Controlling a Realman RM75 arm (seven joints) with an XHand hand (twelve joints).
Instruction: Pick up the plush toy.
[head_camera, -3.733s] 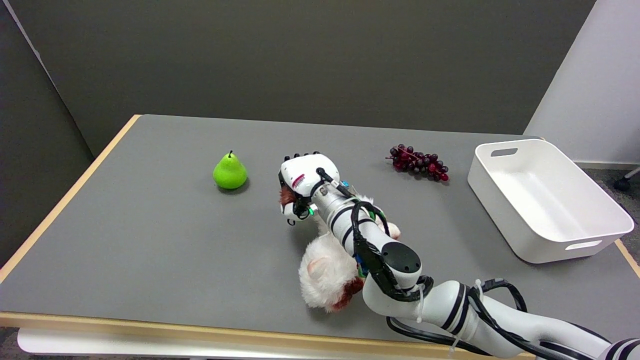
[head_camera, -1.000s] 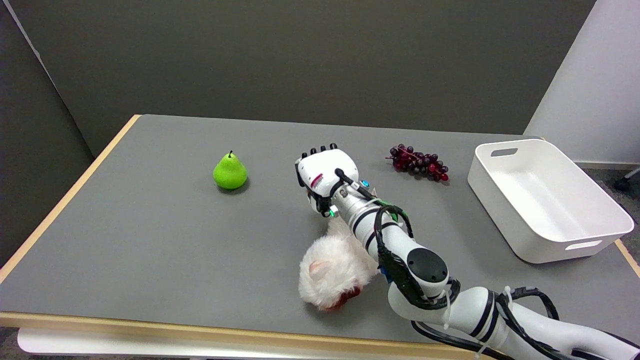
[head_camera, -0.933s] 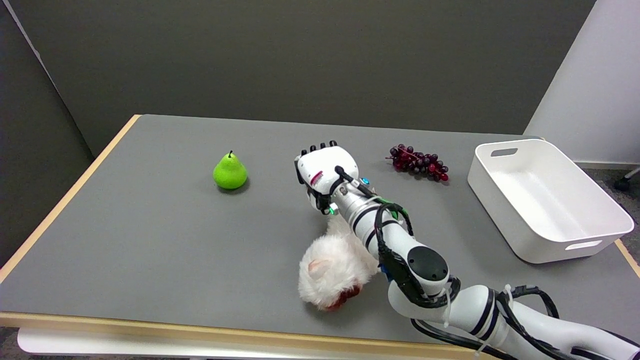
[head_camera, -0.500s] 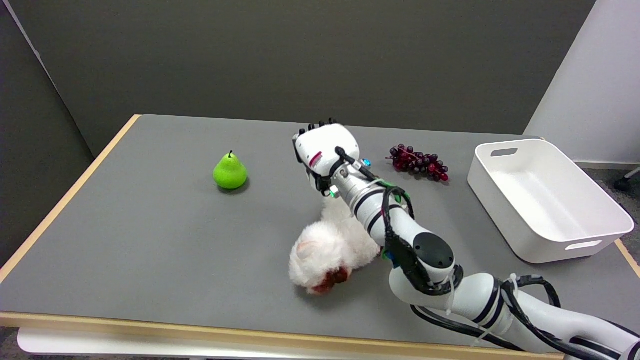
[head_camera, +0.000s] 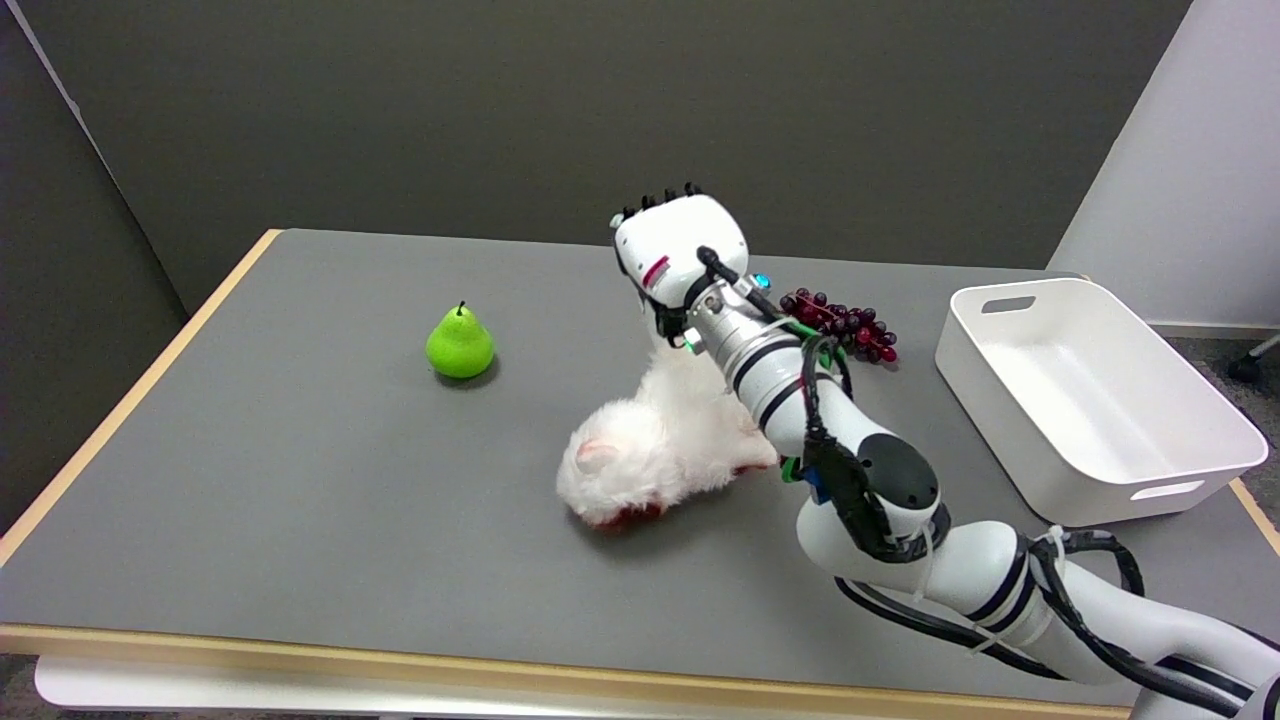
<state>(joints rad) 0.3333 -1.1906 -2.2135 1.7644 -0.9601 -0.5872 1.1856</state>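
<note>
The plush toy (head_camera: 655, 450) is white and fluffy with a pink ear and red patches. It hangs head down from my right hand (head_camera: 677, 250), its head low over the grey table (head_camera: 300, 470) or touching it. My hand is raised above the middle of the table, back toward the camera, and grips the toy's upper end from above. The fingers are curled under the hand and mostly hidden; only dark fingertips show over its top edge. My forearm covers the toy's right side.
A green pear (head_camera: 460, 343) stands to the left of the toy. A bunch of dark red grapes (head_camera: 845, 328) lies just behind my wrist. A white bin (head_camera: 1090, 400) sits at the table's right edge.
My right hand has risen and moved slightly right, pulling the plush toy up with it. The toy's body has stretched upward and its head has slid back and left across the table.
</note>
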